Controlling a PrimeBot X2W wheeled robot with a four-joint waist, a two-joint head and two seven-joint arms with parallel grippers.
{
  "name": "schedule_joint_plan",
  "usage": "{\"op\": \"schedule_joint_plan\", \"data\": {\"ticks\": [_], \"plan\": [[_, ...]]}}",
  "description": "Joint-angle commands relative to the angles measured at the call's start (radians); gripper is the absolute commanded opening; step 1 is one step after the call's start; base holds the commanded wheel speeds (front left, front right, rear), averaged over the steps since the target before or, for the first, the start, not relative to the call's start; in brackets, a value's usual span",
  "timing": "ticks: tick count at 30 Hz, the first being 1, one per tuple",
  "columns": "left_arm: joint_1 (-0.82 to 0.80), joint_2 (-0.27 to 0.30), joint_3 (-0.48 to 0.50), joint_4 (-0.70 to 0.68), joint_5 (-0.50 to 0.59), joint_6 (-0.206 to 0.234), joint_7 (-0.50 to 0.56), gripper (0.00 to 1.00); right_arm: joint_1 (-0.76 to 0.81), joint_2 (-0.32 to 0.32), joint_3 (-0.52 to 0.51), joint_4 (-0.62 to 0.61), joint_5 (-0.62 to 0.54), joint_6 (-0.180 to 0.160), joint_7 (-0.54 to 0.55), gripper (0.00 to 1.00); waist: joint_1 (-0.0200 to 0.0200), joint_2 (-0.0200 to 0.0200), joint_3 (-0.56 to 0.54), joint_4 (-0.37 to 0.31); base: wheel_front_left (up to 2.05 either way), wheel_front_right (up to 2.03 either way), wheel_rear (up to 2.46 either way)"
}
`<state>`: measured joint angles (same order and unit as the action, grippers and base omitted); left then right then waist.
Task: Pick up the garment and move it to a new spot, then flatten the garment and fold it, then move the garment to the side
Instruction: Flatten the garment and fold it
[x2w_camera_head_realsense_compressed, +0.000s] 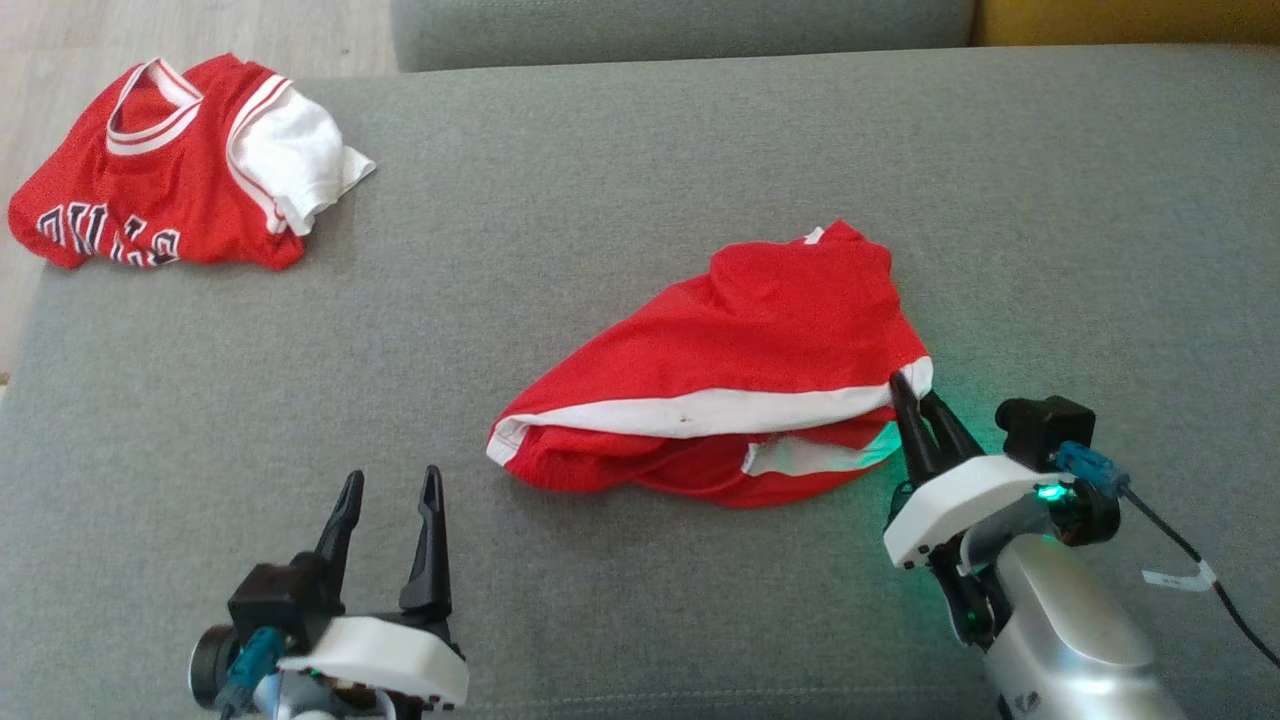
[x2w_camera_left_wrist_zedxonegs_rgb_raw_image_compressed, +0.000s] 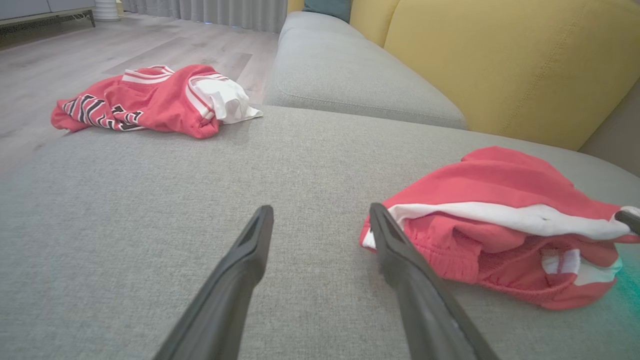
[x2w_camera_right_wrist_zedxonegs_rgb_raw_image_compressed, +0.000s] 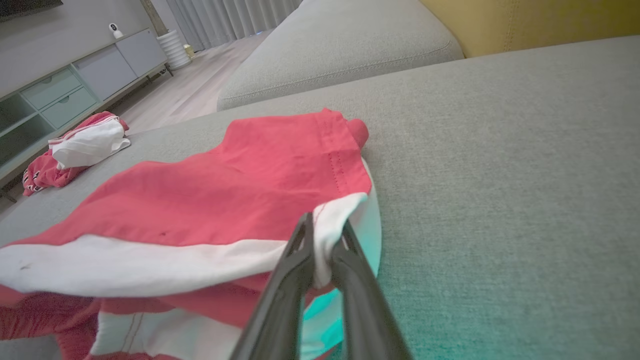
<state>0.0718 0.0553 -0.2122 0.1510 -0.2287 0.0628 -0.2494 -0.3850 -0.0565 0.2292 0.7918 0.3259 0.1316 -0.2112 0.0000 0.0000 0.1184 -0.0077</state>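
A crumpled pair of red shorts (x2w_camera_head_realsense_compressed: 730, 360) with a white stripe lies mid-right on the grey sofa seat. It shows at the right of the left wrist view as the red shorts (x2w_camera_left_wrist_zedxonegs_rgb_raw_image_compressed: 500, 200) and in the right wrist view as the red shorts (x2w_camera_right_wrist_zedxonegs_rgb_raw_image_compressed: 225, 185). My right gripper (x2w_camera_head_realsense_compressed: 915, 395) is shut on the white-striped edge at the shorts' right corner; cloth is pinched between its fingers (x2w_camera_right_wrist_zedxonegs_rgb_raw_image_compressed: 320, 240). My left gripper (x2w_camera_head_realsense_compressed: 392, 490) stands open to the left of the shorts, just above the cushion, with nothing between its fingers (x2w_camera_left_wrist_zedxonegs_rgb_raw_image_compressed: 255, 240).
A second garment, a red jersey (x2w_camera_head_realsense_compressed: 170, 165) with white sleeve and black lettering, lies bunched at the far left corner of the seat (x2w_camera_head_realsense_compressed: 640, 150). A yellow backrest (x2w_camera_left_wrist_zedxonegs_rgb_raw_image_compressed: 500, 55) rises behind. The wood floor (x2w_camera_left_wrist_zedxonegs_rgb_raw_image_compressed: 75, 50) lies beyond the left edge.
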Motion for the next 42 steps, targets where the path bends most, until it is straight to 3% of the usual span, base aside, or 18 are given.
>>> {"op": "schedule_joint_plan", "data": {"ticks": [1,14,29,40,42], "plan": [[-0.049,-0.005,0.031,-0.031,0.003,0.001,-0.012,1.00,-0.032,-0.005,0.025,-0.033,-0.007,-0.001,-0.011,0.00,0.0000,0.0000,-0.002,-0.003,0.00,0.00,0.00],[-0.041,-0.005,-0.018,0.008,-0.062,-0.026,-0.012,1.00,0.046,-0.020,0.018,-0.157,-0.016,-0.001,-0.007,0.00,0.0000,0.0000,-0.022,-0.034,0.00,0.00,0.00],[-0.109,-0.005,-0.132,0.075,-0.422,-0.057,0.123,1.00,0.253,-0.016,-0.124,-0.455,-0.107,-0.001,0.060,0.00,0.0000,0.0000,-0.012,-0.078,0.00,0.00,0.00],[-0.140,-0.005,-0.182,0.087,-0.477,-0.037,0.189,1.00,0.272,-0.002,-0.135,-0.515,-0.121,-0.001,0.091,0.00,0.0000,0.0000,0.001,-0.103,0.00,0.00,0.00],[-0.132,-0.004,-0.186,0.072,-0.480,-0.034,0.198,0.93,0.272,-0.001,-0.140,-0.520,-0.123,-0.001,0.092,0.00,0.0000,0.0000,0.003,-0.105,0.00,0.00,0.00]]}}
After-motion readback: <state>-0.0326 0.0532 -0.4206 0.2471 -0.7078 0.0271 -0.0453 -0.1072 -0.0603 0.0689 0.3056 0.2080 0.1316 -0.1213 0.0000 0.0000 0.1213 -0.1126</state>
